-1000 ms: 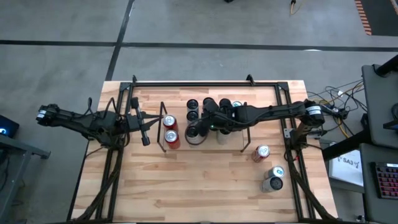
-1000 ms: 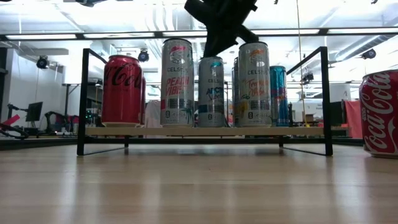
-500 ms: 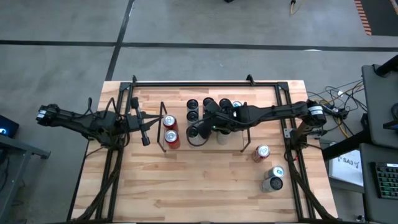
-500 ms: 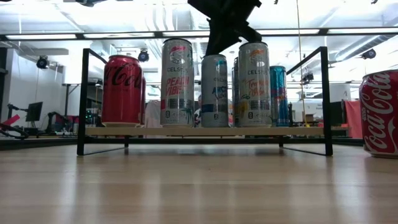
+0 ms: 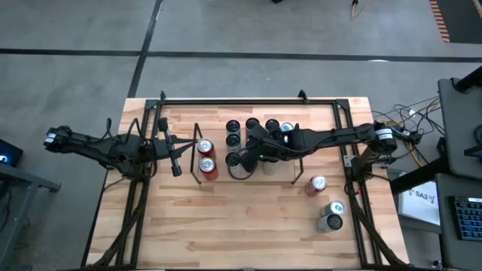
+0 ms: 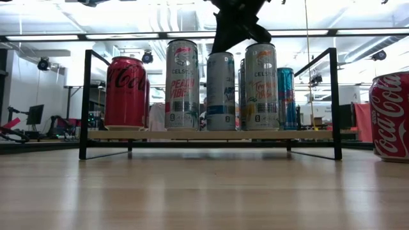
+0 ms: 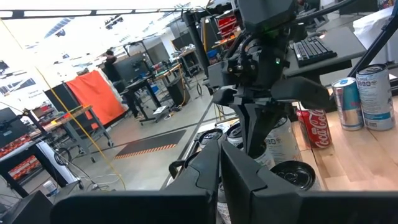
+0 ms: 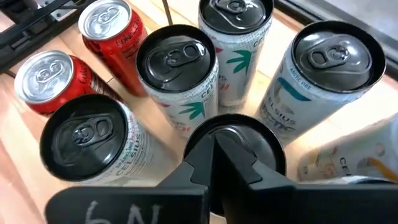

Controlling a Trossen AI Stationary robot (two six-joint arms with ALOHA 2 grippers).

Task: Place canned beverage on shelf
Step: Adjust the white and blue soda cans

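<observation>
- You look at a light wood table (image 5: pixel 248 226) in a big workshop hall with ceiling lights; a person stands far behind in the left wrist view.
- The shelf (image 6: pixel 211 135) stands near the middle of the table, its wood base between two black wire end frames.
- On the shelf you see two red cola cans (image 5: pixel 206 158) at its left end, then tall white Celsius cans (image 6: pixel 182 85) and one blue can (image 6: pixel 285 99) toward its right end.
- One tall white can (image 6: pixel 221 91) stands upright on the shelf base, in the front row between two other tall cans.
- The right gripper (image 8: pixel 219 163) is directly above this can. Its fingers are pressed together and sit over the can's dark top; whether they touch it, you cannot tell. It holds nothing that you can see.
- To the right of the shelf, on the table, stand one red cola can (image 5: pixel 317 184) and two more cans (image 5: pixel 330 217), well apart from the shelf.
- The left gripper (image 5: pixel 178 156) waits just beside the shelf's left end frame, fingers closed, holding nothing.
</observation>
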